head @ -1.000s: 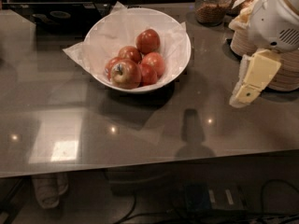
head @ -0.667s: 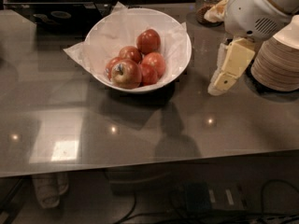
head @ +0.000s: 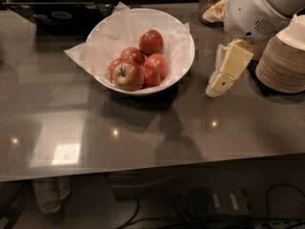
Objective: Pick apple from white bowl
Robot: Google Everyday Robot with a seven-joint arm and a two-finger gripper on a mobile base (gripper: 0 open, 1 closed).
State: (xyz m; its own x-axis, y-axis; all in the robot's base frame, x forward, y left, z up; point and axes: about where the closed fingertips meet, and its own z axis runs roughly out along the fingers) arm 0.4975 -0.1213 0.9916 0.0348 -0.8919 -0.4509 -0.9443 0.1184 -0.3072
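Gripper (head: 215, 88) is held just right of white bowl (head: 143, 90) rim, apart; apple (head: 127, 75) lies inside; jaws are open.

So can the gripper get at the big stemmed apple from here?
Probably yes. The gripper hangs beside the white bowl, outside its rim. The apple lies at the front of the pile, uncovered from above, though smaller apples press against it.
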